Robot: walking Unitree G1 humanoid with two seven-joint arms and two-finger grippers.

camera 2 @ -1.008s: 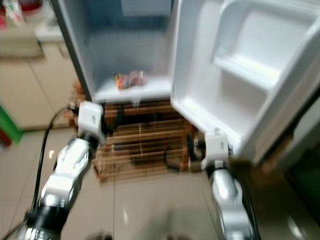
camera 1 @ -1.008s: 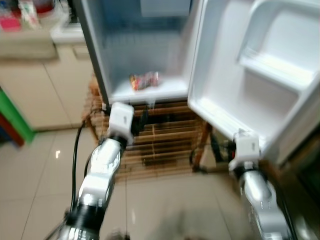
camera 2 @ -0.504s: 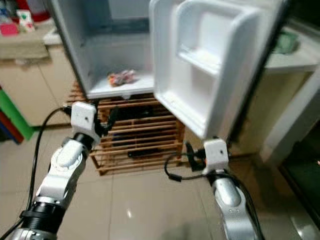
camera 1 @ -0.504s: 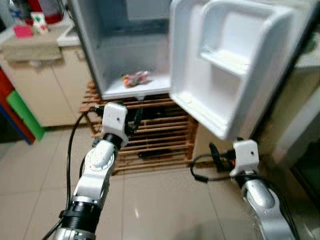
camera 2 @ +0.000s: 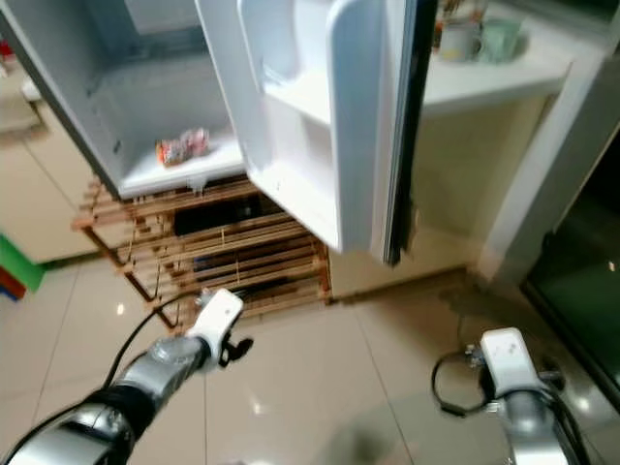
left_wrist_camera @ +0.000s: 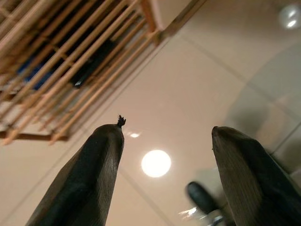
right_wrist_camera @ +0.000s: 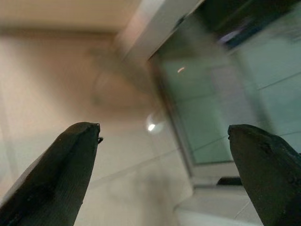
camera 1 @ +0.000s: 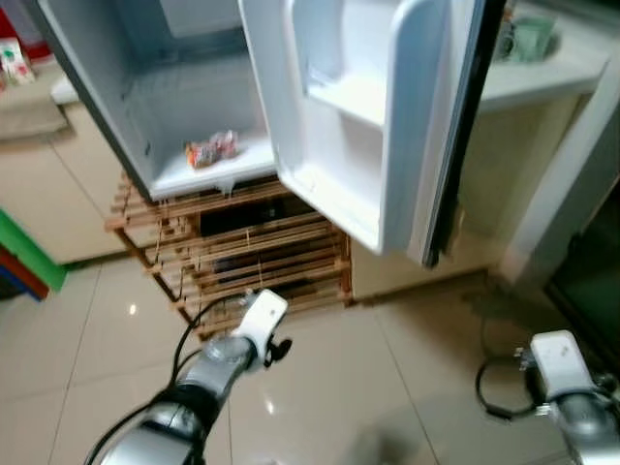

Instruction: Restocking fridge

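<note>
Left eye view: fridge (camera 1: 145,107) stands open on a wooden rack (camera 1: 242,257), door (camera 1: 358,116) swung wide.
Packet: one snack packet (camera 1: 211,149) lies on the fridge floor (colourful wrapper).
Left gripper (left_wrist_camera: 162,160): fingers apart, low over floor tiles (camera 1: 387,368), holding nothing.
Right gripper (right_wrist_camera: 164,155): fingers apart, holding nothing.

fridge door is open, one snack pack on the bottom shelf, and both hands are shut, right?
Not quite. The fridge door is open with one snack pack on the bottom shelf, but both hands are open: the wrist views show the left hand and right hand with fingers spread.
</note>
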